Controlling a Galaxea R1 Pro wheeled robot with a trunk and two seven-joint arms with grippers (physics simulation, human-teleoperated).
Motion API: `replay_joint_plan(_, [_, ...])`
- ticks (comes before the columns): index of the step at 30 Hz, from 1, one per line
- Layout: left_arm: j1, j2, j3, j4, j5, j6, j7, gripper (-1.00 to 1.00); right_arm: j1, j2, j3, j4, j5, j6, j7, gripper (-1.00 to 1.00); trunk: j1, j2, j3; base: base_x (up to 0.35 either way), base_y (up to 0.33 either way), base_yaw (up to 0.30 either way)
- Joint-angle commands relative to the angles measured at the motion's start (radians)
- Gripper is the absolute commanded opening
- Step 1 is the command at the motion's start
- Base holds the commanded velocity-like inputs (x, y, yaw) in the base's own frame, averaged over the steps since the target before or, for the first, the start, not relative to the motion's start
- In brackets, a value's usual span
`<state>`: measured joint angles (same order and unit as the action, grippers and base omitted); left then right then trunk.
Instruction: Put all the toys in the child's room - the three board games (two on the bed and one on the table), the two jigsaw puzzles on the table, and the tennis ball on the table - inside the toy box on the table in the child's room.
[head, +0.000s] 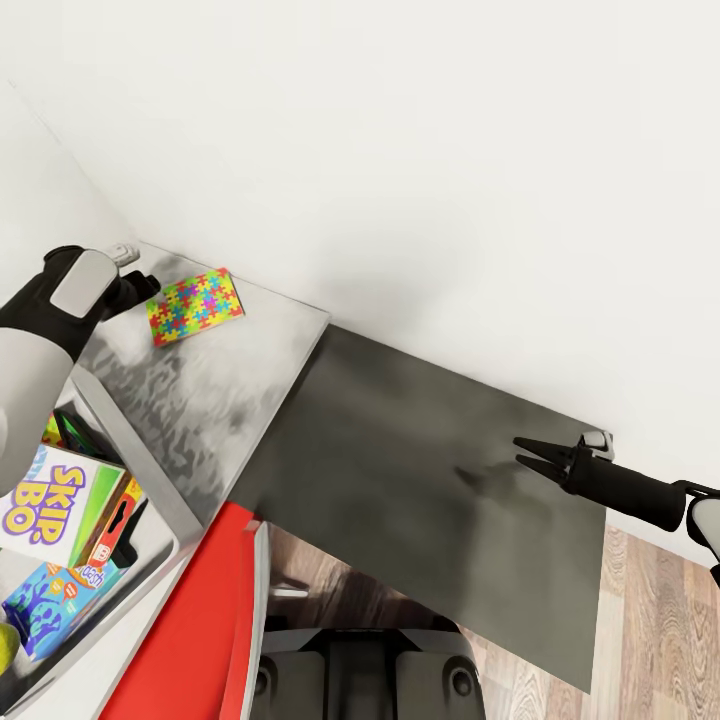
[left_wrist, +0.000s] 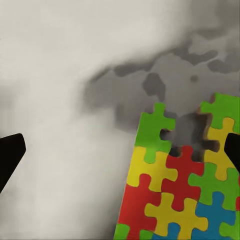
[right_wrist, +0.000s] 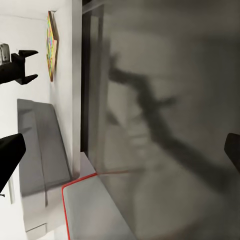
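Head view: left gripper (head: 150, 283) at about 9 o'clock, over the light grey table (head: 215, 400), right beside the left edge of the multicolour jigsaw puzzle (head: 196, 306) lying flat near the white wall (head: 430, 170); its fingers are too dark and small to read here. Toy box (head: 150, 480) at 8 o'clock, holding the Skip-Bo box (head: 55, 500), a blue game box (head: 50, 600) and other printed boxes; a yellow-green bit of tennis ball (head: 5, 645) at its lower edge. Right gripper (head: 530, 452) at 4 o'clock above the dark grey cabinet top (head: 430, 500), fingers spread in a narrow V, nothing between them. Red shape (head: 190, 620) at 7 o'clock, wood floor (head: 650, 620) at 5 o'clock. Left wrist view: jigsaw puzzle (left_wrist: 175, 185) flat on the mottled grey table (left_wrist: 65, 125), black fingertips (left_wrist: 10, 150) set wide apart at both edges of the frame, one tip over the puzzle's far side, the box between them, not gripped. Right wrist view: black fingertips (right_wrist: 10, 152) wide apart at the frame edges, dark cabinet top (right_wrist: 165, 125) between them; the left gripper (right_wrist: 27, 65) and the puzzle (right_wrist: 51, 45) seen edge-on in the distance, the gripper's two fingers parted.
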<state>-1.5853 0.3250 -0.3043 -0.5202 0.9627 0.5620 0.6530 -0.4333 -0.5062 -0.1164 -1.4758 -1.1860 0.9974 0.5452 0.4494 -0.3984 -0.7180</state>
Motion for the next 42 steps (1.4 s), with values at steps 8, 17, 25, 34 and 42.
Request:
replay_joint_plan(8, [-0.001,0.002,-0.009,0.022,0.009,0.001,0.004,1.0,-0.001,0.0,-0.001,0.0,0.005,0.004,0.006,1.0,0.001,-0.002,-0.001,0.0,0.0,0.0])
replay_joint_plan(17, [-0.001,0.002,-0.008,0.054,0.01,0.001,-0.002,1.0,-0.001,0.0,-0.001,0.0,0.005,0.004,0.006,1.0,0.001,-0.002,-0.001,0.0,0.0,0.0])
replay_joint_plan(25, [-0.001,0.002,-0.009,0.071,0.01,0.001,-0.005,1.0,-0.001,0.0,-0.001,0.0,0.005,0.004,0.006,1.0,0.001,-0.002,-0.001,0.0,0.0,0.0])
replay_joint_plan(34, [-0.001,0.002,-0.01,0.075,0.01,0.001,-0.006,1.0,-0.001,0.0,-0.001,0.0,0.005,0.004,0.006,1.0,0.001,-0.002,-0.001,0.0,0.0,0.0])
replay_joint_plan(42, [-0.001,0.002,-0.01,0.073,0.01,0.001,-0.006,1.0,-0.001,0.0,-0.001,0.0,0.005,0.004,0.006,1.0,0.001,-0.002,-0.001,0.0,0.0,0.0])
